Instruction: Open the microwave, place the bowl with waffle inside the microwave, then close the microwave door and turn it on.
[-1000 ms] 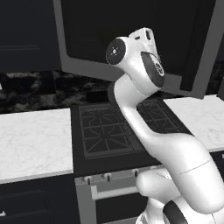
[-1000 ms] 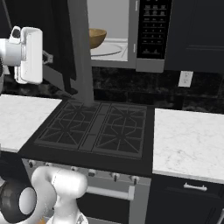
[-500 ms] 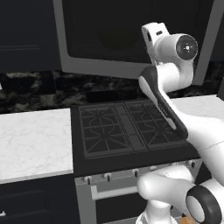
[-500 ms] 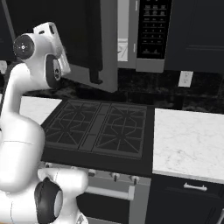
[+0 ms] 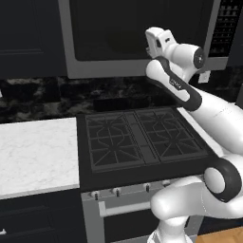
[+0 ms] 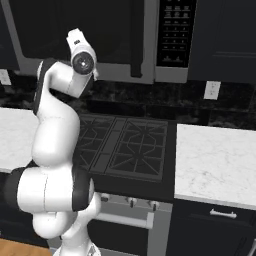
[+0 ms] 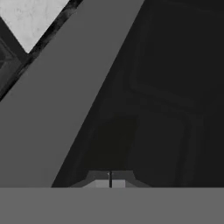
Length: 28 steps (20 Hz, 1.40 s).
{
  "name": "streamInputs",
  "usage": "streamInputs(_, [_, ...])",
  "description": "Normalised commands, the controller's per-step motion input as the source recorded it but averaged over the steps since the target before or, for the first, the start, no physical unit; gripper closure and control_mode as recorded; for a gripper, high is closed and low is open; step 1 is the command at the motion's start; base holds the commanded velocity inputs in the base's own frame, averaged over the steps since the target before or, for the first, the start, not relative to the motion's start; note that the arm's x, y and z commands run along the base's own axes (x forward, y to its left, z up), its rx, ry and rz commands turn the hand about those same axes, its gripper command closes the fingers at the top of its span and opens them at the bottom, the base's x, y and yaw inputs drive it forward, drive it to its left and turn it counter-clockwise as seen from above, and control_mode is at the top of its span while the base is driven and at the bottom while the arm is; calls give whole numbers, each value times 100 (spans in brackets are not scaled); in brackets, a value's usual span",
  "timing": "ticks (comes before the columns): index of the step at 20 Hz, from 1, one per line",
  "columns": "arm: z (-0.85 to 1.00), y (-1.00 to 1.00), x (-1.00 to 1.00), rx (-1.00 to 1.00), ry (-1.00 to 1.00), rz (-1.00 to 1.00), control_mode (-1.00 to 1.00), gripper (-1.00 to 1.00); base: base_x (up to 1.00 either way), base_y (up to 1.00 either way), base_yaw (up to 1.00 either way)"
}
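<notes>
microwave door (image 6: 80,35) shut, blocking interior

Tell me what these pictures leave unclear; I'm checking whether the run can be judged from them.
- Bowl: behind the shut microwave door, whose dark glass hides the inside in both base views.
- Keypad: buttons too small to read in the right base view; cut off by the edge in the left base view.
- Gripper: shut in the hand view; whether it touches the door cannot be told.
</notes>
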Motion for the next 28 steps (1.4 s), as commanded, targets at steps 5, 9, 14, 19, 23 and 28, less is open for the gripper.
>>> streamInputs(5, [-2,44,100,0,10,-12,-100,100,0,0,0])
streamInputs(9, [0,44,100,0,20,-10,-100,100,0,0,0])
streamInputs(14, [9,11,35,0,19,-3,-100,100,0,0,0])
streamInputs(19, [4,-7,-82,0,-6,0,-100,100,0,0,0])
streamInputs(23, [17,-38,-100,1,-19,0,-100,100,0,0,0])
streamInputs(28, [16,-62,-100,8,-11,4,-100,100,0,0,0])
